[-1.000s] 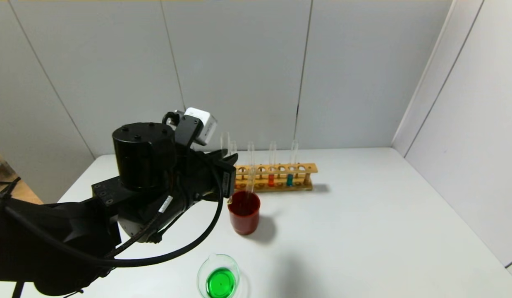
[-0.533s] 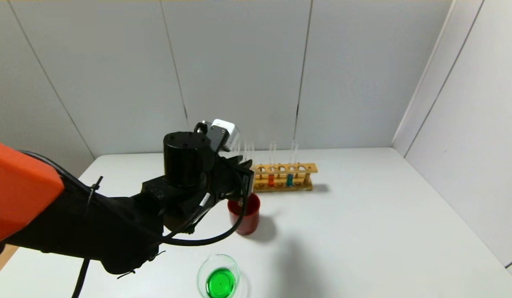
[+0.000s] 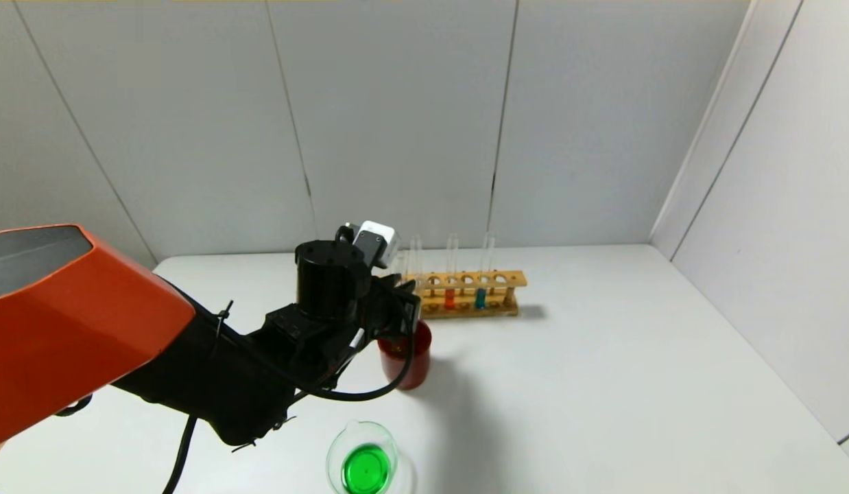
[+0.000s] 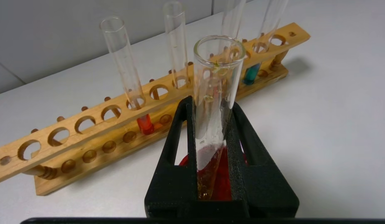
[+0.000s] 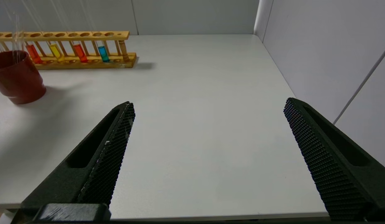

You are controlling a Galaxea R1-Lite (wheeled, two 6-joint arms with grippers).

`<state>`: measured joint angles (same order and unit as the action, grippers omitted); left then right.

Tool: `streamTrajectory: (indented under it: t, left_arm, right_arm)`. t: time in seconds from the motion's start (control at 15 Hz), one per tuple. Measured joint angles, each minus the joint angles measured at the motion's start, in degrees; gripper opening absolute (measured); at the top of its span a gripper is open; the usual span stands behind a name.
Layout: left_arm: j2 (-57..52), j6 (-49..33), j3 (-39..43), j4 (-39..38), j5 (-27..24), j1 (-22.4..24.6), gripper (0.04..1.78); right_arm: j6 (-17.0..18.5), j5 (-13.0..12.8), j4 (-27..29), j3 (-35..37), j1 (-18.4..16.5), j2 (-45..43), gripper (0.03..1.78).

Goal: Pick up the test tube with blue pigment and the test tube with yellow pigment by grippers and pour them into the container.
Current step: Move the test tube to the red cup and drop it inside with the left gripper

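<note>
Left fingers [image 4: 234, 149] pinch an emptied tube [image 4: 215, 102] over the white table [image 3: 603, 384], grey-panelled walls [image 3: 397, 116] behind.

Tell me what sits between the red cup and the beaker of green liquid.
Nothing: in the head view, bare white table separates the red cup from the beaker.

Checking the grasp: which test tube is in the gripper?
The empty test tube clamped in the left gripper above the red cup; the others stand in the wooden rack and in the red cup.

Emptied clear test tube [image 4: 215, 93] clamped upright in left gripper [image 4: 215, 149]. Blue-pigment tube [image 4: 251, 73] racked beyond it. Container [image 3: 363, 458] with green liquid sits near side of gripper, well apart.
</note>
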<state>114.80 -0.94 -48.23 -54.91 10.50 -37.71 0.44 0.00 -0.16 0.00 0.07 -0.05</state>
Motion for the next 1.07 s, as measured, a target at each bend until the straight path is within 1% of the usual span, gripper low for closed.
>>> streamTrajectory:
  t: [0.13,0.53,0.67,0.8,0.87,1.07]
  left_arm:
    - [0.66,-1.87,0.18,0.00,-0.02,0.28,0.33]
    - [1.24,-2.17,0.40,0.02,-0.13,0.96,0.33]
    - [1.24,-2.19,0.40,0.04,-0.13,1.07,0.42]
    - [1.27,-2.19,0.44,0.11,-0.09,1.07,0.60]
    - [1.29,-2.17,0.46,0.09,-0.05,1.07,0.74]
    - [1.27,-2.15,0.57,0.06,-0.02,1.07,1.28]
  right_arm:
    - [0.00,0.00,0.00,0.00,0.00,0.00,1.75]
    - [0.00,0.00,0.00,0.00,0.00,0.00,1.75]
    - [0.00,0.00,0.00,0.00,0.00,0.00,1.75]
    - [0.00,0.00,0.00,0.00,-0.02,0.00,1.75]
    - [0.00,0.00,0.00,0.00,-0.02,0.00,1.75]
    - [0.00,0.00,0.00,0.00,0.00,0.00,1.75]
